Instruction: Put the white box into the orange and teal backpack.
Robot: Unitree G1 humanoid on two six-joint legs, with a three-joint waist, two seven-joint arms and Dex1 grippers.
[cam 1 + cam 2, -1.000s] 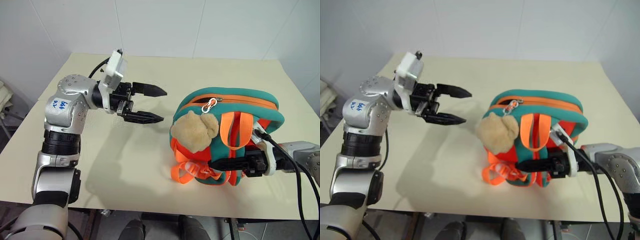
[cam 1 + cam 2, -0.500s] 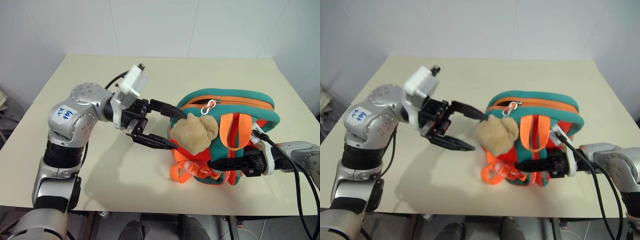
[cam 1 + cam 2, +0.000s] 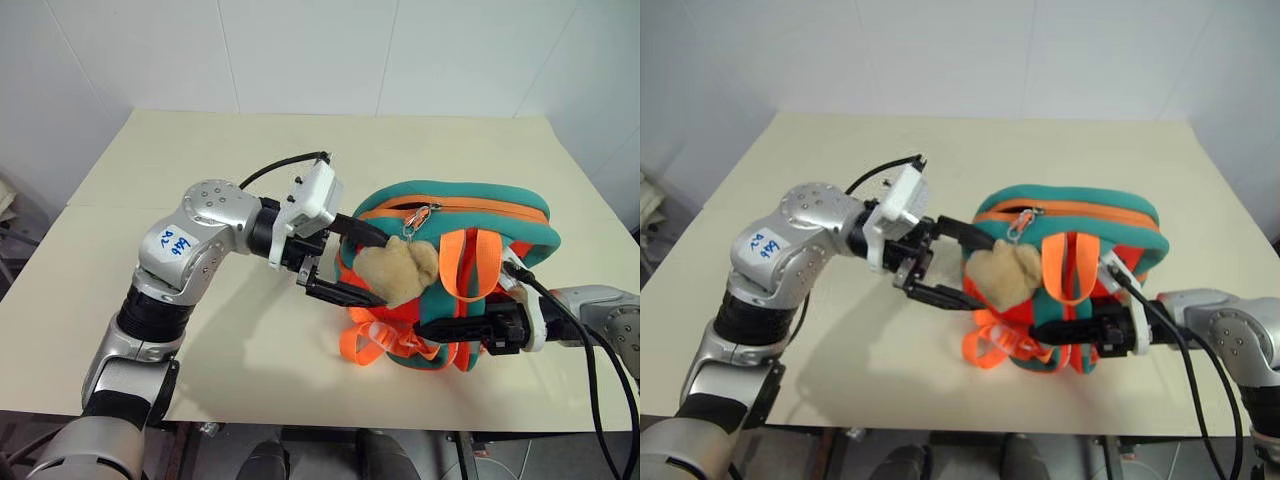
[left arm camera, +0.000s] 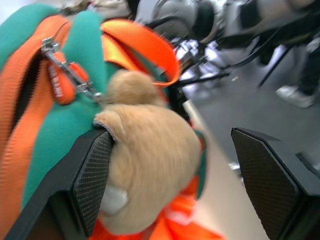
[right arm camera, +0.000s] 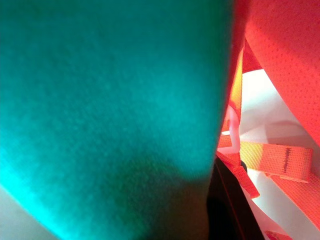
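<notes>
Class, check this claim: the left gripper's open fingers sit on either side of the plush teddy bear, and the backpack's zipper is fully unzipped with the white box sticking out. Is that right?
Not quite. The left gripper does straddle the teddy bear with open fingers, but on the backpack no white box sticks out, as the left eye view shows.

The backpack (image 3: pixel 500 215) is soft matt cloth, its teddy bear (image 3: pixel 398 270) fuzzy plush, the table (image 3: pixel 200 160) smooth and matt
</notes>
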